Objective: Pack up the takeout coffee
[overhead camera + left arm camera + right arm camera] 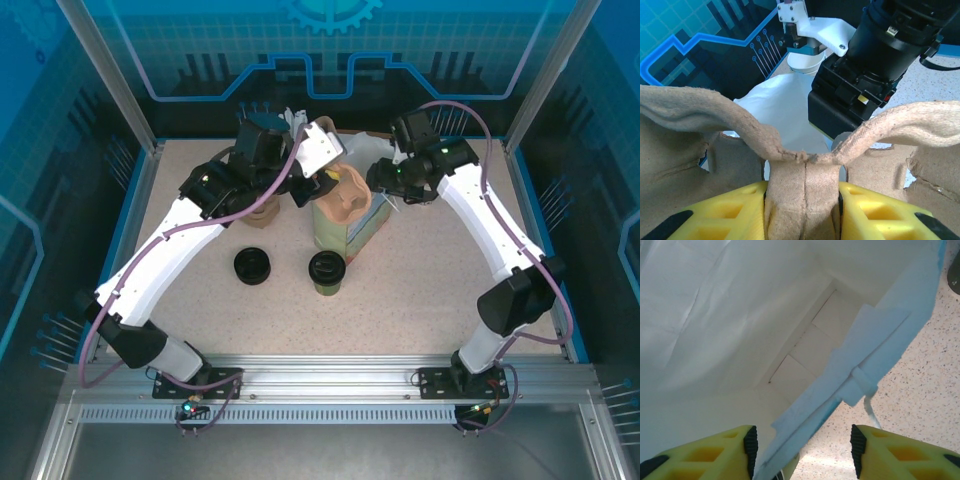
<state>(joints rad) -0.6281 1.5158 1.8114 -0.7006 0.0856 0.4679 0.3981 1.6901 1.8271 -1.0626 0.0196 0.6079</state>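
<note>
Top view, L to R. Another black-lidded cup [252, 266] stands upright on the worktop [430, 290], lower left of centre, w/ nothing touching it. Just right of it, w/ a gap btwn them, is the takeout coffee [327, 268]. It's upright on the worktop, black lid on, a bit of pale green side showing. It's just below the paper bag [335, 232] in the frame and outside it; can't tell if the two touch.

Above the cups the left gripper [322, 185] sits at frame centre by the bag's mouth, holding a brown pulp cup carrier [352, 195] up above it. On my left wrist cam the left gripper [804, 200] has its jaws pinched narrow on the carrier's middle rib. The pulp cup carrier [700, 115] spreads out to both sides, w/ the bag's white paper [780, 105] beyond.

Back in the top view, the right gripper [385, 195] is at the bag's right edge. On the right wrist cam the right gripper [802, 445] has its jaws apart, w/ the bag's rim wall running btwn them. The bag's white inside [740, 315] is upper left, speckled worktop [920, 390] lower right. Can't tell if either pad touches the paper.
</note>
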